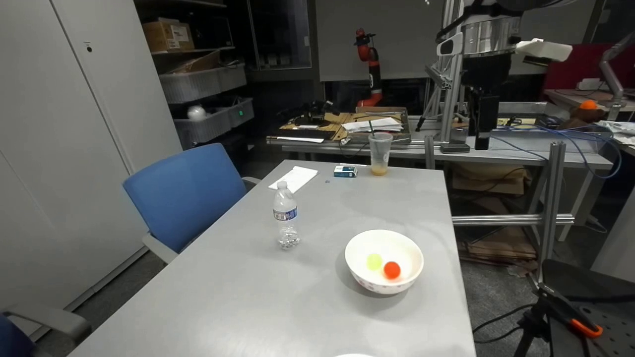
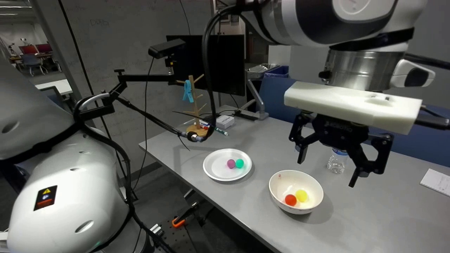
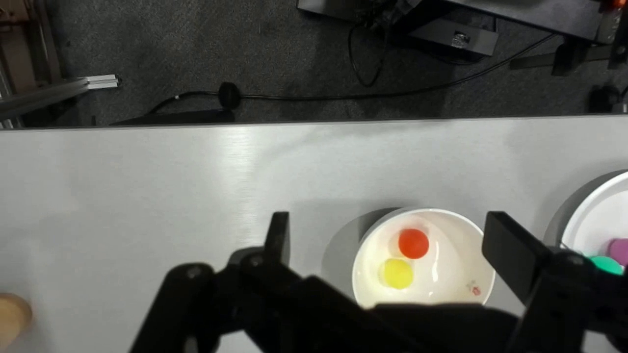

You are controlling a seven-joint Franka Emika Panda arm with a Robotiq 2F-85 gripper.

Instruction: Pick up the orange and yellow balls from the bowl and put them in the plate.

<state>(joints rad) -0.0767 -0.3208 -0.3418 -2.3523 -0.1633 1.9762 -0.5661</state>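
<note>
The thick white links of a robot arm (image 2: 88,196) loomed at the far left of a deep round white bowl (image 2: 291,180) with small reddish marks, in an exterior view. Closer in, left of the bowl and farther back on the grey bench (image 2: 270,144), stood a pale wooden peg stand (image 2: 195,112) with a light-blue clip (image 2: 188,90) hung on it. Left of the bowl and near it, a flat round white plate (image 2: 215,165) carried a small purple ball (image 2: 231,163) and a small green ball (image 2: 239,163), side by side. Inside the bowl lay a small bright-orange ball (image 2: 290,200) and a small yellow ball (image 2: 301,195), close together at the bottom, visible in both exterior views and from the wrist. Above the bowl, toward its right, hung a black Robotiq gripper (image 2: 327,173) with its jaws spread wide apart; in the wrist view the bowl showed between them, part of its rim covered by the gripper's body. In an exterior view, right of the bowl and beyond it, a clear plastic water bottle (image 2: 336,163) stood upright, its upper part hidden behind the gripper. Farthest right of the bowl lay a white rectangular sheet of paper (image 2: 437,181), cut off by the frame's edge.
</note>
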